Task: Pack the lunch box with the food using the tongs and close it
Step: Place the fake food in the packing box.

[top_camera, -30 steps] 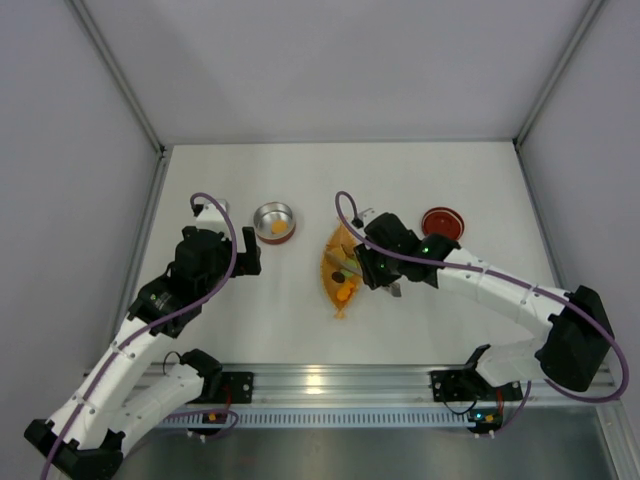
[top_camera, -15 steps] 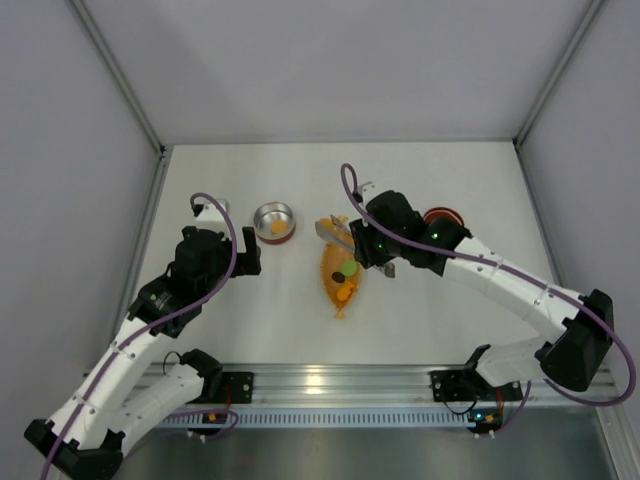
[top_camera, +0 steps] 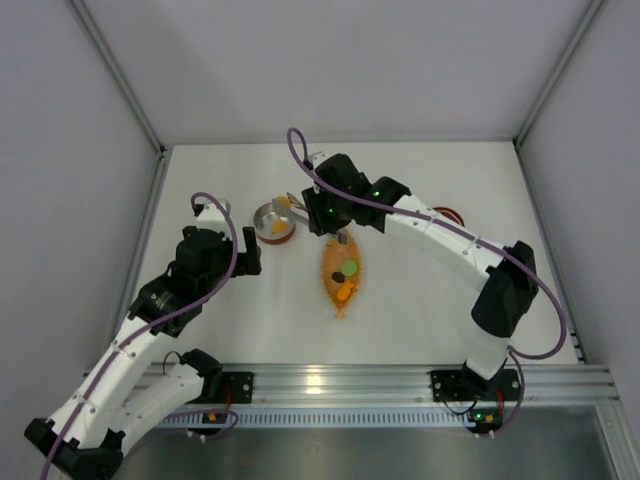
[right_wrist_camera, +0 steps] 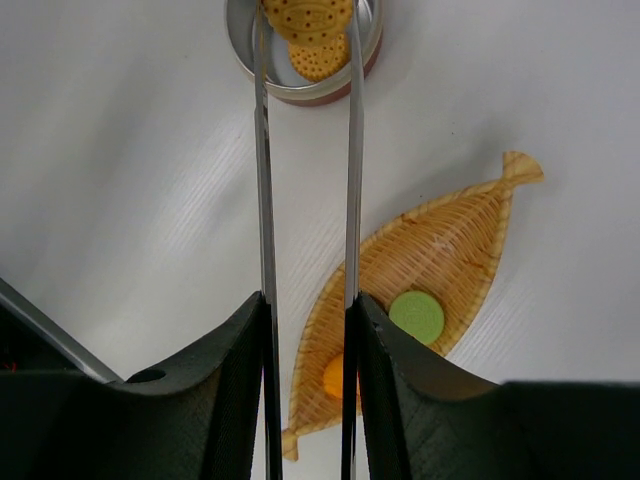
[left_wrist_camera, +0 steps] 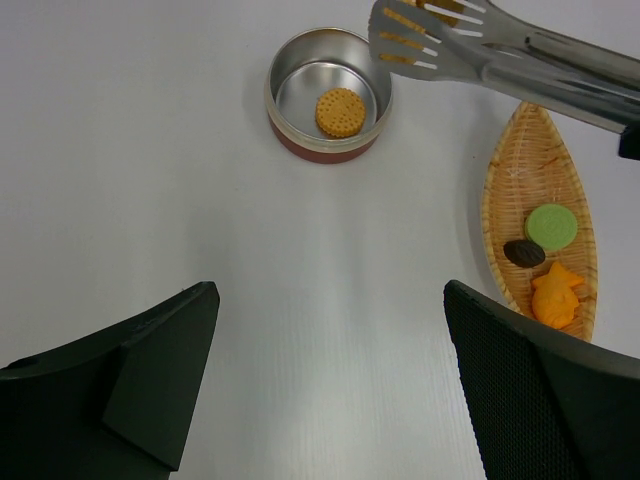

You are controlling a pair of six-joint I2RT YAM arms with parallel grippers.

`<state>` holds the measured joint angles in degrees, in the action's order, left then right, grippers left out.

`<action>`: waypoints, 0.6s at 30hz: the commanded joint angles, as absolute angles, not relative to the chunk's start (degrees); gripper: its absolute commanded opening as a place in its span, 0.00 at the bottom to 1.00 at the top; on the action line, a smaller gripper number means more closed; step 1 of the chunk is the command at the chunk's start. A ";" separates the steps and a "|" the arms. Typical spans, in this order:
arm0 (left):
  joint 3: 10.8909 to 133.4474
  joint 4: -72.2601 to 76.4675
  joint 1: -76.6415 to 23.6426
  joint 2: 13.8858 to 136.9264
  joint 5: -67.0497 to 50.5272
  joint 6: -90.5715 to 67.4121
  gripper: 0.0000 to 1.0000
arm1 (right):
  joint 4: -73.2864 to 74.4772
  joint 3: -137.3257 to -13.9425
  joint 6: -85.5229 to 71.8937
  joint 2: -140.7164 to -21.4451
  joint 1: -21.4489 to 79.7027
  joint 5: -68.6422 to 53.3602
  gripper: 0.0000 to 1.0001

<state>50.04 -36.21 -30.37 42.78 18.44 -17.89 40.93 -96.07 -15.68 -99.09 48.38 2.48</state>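
Under right wrist, tongs (right_wrist_camera: 263,200) pinching yellow food (right_wrist_camera: 305,18)

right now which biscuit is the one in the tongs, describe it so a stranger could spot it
Find the small round tin with the red outer wall, beside the orange leaf-shaped tray. Above it, the silver tongs pinch a round yellow dotted biscuit. Unlike its twin lying flat on the tin's floor, it is clamped between the slotted tips.

Robotics lab test cell
Plain white table (top_camera: 420,300) boxed in by bare grey panels (top_camera: 340,70); left arm (top_camera: 150,330) and right arm (top_camera: 450,250), white robot hardware, bolted to an aluminium rail (top_camera: 330,380) at the near edge; purple cables (top_camera: 215,205) looping off them.
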 commanded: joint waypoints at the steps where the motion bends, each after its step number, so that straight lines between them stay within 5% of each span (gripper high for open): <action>1: 49.92 -35.33 -30.23 42.71 18.28 -18.02 0.99 | 42.01 -102.55 -16.43 -102.12 49.57 0.88 0.34; 18: 49.92 -35.42 -30.23 42.36 18.19 -18.02 0.99 | 42.10 -109.95 -16.87 -112.24 49.83 0.35 0.38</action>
